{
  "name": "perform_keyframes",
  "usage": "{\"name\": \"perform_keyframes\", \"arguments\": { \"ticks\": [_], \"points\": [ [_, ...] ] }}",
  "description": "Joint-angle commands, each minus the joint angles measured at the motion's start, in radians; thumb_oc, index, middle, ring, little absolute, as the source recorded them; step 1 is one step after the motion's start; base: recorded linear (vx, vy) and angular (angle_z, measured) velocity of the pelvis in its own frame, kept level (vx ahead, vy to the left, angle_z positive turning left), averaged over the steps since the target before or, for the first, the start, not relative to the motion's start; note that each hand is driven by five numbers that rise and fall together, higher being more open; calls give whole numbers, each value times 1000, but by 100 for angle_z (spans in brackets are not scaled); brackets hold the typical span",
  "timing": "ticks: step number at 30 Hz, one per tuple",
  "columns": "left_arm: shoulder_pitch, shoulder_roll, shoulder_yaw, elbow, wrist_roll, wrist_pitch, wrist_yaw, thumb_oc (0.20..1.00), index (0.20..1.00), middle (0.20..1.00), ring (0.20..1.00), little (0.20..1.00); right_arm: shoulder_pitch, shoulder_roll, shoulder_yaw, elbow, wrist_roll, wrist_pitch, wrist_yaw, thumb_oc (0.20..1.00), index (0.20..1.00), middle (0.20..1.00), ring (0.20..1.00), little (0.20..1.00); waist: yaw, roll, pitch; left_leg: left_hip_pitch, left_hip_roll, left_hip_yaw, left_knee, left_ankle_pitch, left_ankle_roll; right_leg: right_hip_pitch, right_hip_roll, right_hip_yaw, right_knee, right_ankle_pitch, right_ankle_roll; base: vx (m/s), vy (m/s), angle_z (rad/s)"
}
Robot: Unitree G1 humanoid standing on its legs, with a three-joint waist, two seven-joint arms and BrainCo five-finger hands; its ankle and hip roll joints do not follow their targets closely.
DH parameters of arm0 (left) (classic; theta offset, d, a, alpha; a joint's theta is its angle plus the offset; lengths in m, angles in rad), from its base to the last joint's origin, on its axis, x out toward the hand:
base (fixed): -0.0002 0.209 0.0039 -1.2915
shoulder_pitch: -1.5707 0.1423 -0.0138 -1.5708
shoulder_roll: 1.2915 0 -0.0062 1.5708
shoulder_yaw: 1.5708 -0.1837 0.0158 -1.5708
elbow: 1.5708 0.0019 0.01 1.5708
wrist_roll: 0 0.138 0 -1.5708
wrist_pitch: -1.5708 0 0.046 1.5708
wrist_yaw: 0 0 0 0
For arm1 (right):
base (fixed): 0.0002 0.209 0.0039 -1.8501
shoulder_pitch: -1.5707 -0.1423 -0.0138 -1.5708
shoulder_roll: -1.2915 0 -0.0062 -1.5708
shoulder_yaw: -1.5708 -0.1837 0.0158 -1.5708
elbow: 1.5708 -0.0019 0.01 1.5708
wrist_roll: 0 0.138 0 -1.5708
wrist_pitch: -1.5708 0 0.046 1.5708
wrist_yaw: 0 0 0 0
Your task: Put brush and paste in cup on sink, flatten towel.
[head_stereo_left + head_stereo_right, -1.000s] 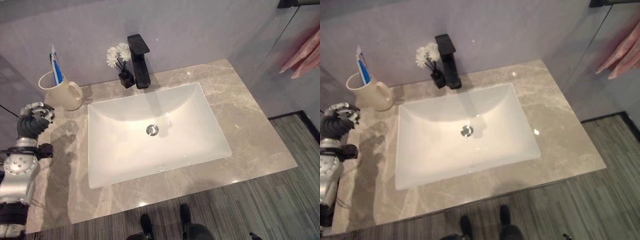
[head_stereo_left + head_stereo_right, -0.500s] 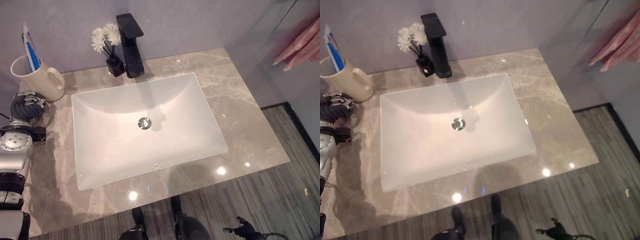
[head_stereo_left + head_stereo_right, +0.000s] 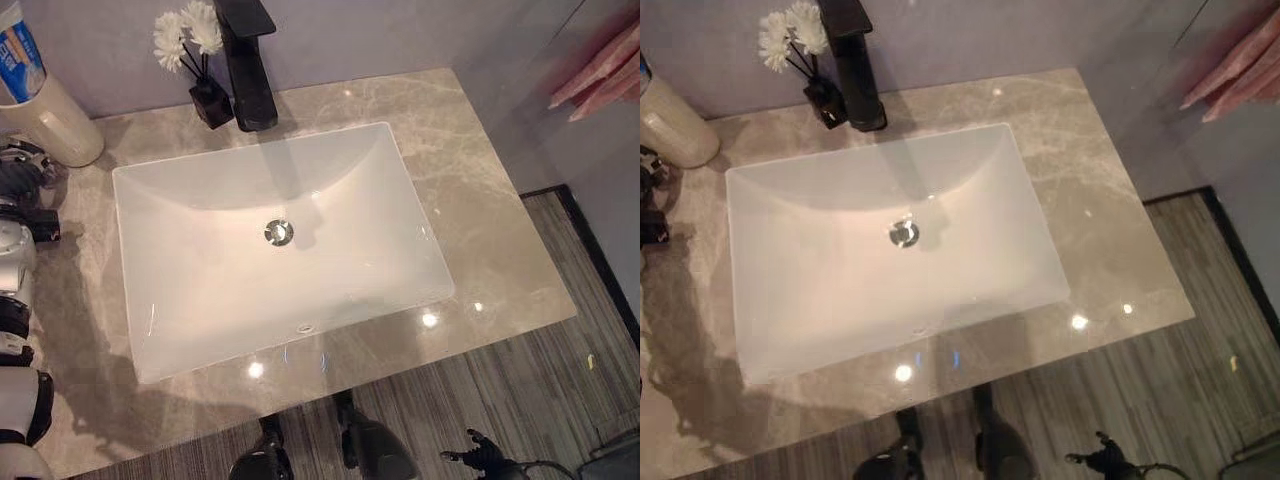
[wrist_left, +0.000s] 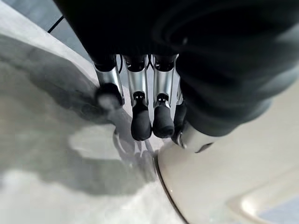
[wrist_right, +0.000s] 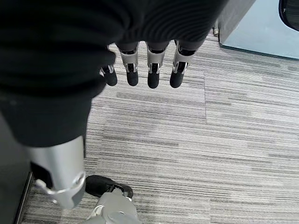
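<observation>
Already in the cream cup (image 3: pixel 55 125): the toothpaste tube (image 3: pixel 18 62), upright, just beyond the left hand (image 4: pixel 149 116) with fingers (image 4: pixel 141 128) loosely curled, grasping nothing, tips beside the cup's base on the marble counter (image 3: pixel 480 240). Brush not discernible. Still to flatten: pink towel (image 3: pixel 600 80), well apart from the relaxed, empty right hand (image 5: pixel 149 70) over the floor.

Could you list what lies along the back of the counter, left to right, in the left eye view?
Cup with toothpaste in it → white flowers in a small dark vase → black tap → pink towel hanging at far right.
</observation>
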Motion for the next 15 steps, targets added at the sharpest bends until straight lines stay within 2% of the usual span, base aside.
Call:
{"name": "perform_keyframes", "arguments": {
  "ticks": [1,15],
  "points": [
    [-43,15,-37,35,-30,-13,-1,200,200,200,200,200,10,3,39,19,31,-10,2,1000,1000,1000,1000,1000,-19,-28,-20,-33,62,-28,2,61,-42,-17,-147,-2,-3,133,111,26,3,-4],
    [-58,-26,-62,0,7,-17,16,200,200,200,200,200,11,0,52,-13,35,-21,6,1000,1000,1000,1000,1000,-30,-44,-24,-38,71,-20,2,56,-46,-32,-136,5,-3,129,109,3,-3,-1]
  ]
}}
